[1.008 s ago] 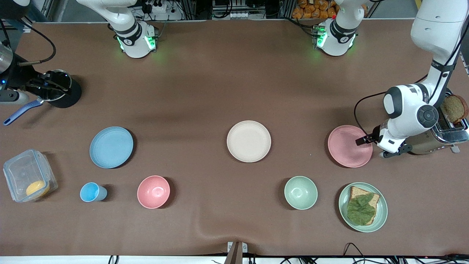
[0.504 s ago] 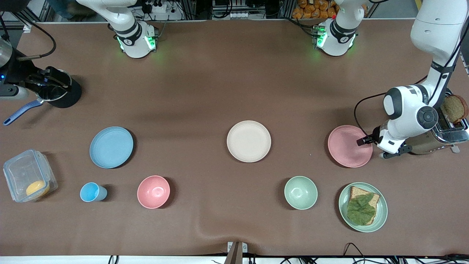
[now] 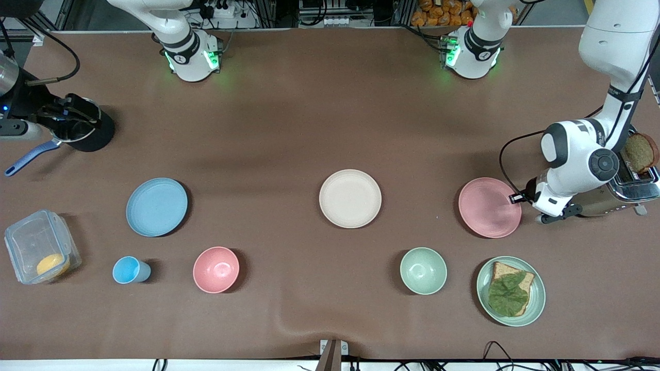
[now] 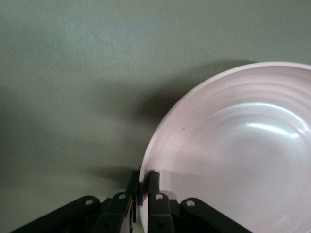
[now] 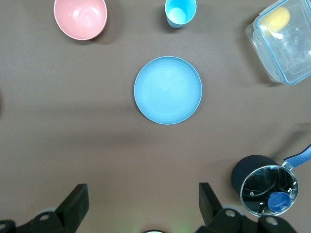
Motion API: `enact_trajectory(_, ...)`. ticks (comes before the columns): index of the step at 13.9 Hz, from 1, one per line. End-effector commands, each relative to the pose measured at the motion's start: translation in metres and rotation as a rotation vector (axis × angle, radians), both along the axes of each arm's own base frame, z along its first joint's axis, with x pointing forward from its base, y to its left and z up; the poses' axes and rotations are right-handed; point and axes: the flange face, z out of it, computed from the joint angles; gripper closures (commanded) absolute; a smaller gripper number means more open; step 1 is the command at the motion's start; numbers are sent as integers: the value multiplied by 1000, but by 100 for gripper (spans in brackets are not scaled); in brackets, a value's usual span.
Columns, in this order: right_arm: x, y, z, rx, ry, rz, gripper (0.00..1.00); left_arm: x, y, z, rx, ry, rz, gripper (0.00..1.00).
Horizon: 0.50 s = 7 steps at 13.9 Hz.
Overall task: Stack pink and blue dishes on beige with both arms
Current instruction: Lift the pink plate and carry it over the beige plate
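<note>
You've got 4 plates: pink plate (image 3: 489, 207), blue plate (image 3: 157, 206), beige plate (image 3: 350, 198), green plate (image 3: 536, 304); 2 bowls: pink bowl (image 3: 216, 269), green bowl (image 3: 423, 270); 1 cup (image 3: 130, 270).

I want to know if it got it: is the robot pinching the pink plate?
Yes: left gripper fingers clamp the pink plate rim.

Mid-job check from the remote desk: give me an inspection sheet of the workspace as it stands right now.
Surface: brown table cover, with a wrinkle at the edge nearest the front camera.
Job's things: pink plate gripped at its rim; beige plate bare; blue plate lies flat, untouched.
Clutter: pink bowl, blue cup, green bowl, green plate with toast and a leaf, lidded container, pot with a glass lid, toaster.
Grippers: left gripper shut on the pink plate's rim; right gripper open, high above the table, the blue plate in its view.
Cables: black cable looping beside the left arm.
Surroundings: equipment and wiring along the robots' edge.
</note>
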Motion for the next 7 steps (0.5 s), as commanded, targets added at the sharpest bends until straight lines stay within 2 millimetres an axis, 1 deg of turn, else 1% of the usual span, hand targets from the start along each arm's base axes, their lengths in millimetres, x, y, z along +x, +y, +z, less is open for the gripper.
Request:
enact_trajectory(1,-10,2,1,12,-4,-13,0,4,11,16,11,-33,-1,100)
enact_trajectory(2,-9,3,2,12,-5,-10,0,7,8,35,15,-59,-12,100)
enact_trajectory(3,-9,4,1,12,-4,-8,0,10,0,56,16,-82,-30,100)
enact_trajectory(4,-9,3,1,12,-4,-10,0,12,-18,74,5,-85,-56,100)
enact_trajectory(5,-10,4,1,12,-4,-8,0,19,-39,95,-8,-103,-85,100)
enact_trajectory(7,-9,6,1,12,-2,-5,0,29,-102,123,-41,-89,-178,100)
